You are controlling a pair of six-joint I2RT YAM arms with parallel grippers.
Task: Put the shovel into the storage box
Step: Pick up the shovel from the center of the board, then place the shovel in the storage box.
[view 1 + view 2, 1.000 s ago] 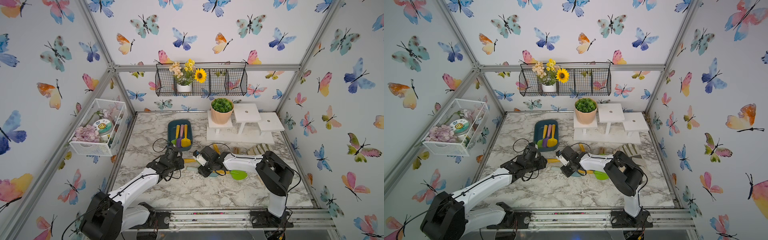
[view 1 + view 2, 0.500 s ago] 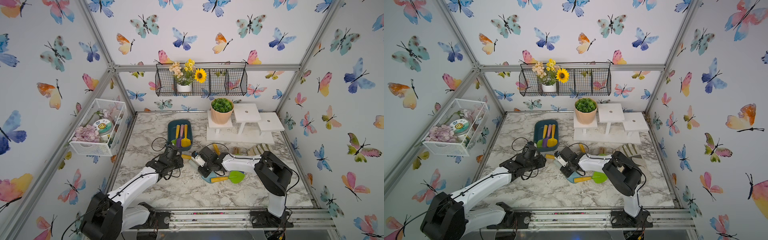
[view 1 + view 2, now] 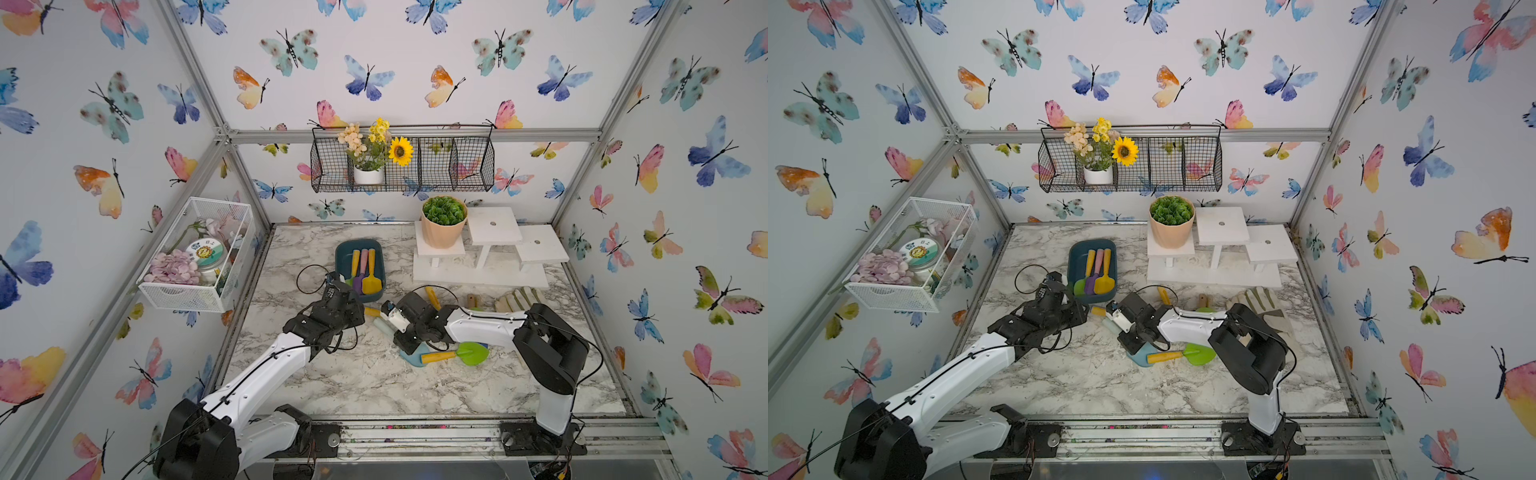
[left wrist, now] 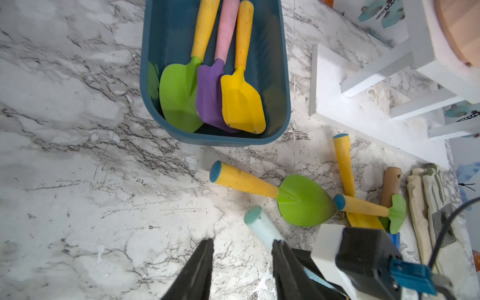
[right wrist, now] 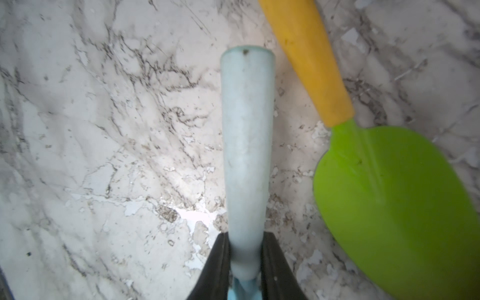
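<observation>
The dark teal storage box [image 3: 341,254] [image 3: 1074,257] [image 4: 152,78] lies at the back middle of the marble table, with a green, a purple and a yellow shovel inside. In the right wrist view my right gripper [image 5: 245,242] is shut on the pale blue handle of a blue shovel [image 5: 245,135] [image 3: 380,325], close to its blade. That shovel lies on the table in front of the box. My left gripper [image 4: 242,246] [image 3: 360,319] stands open beside the handle's free end [image 4: 255,218], with nothing between its fingers.
A green shovel with a yellow handle [image 4: 304,200] [image 5: 389,197] lies right beside the held one. Another green shovel [image 3: 471,353] lies with its handle over the blue blade. More tools and gloves [image 3: 519,298] are at the right, by the white stand [image 3: 490,259] and plant pot [image 3: 442,226].
My right gripper has closed on the pale blue handle and shifted slightly nearer. The green shovel by it slid a little. The left arm has moved a little to the left.
</observation>
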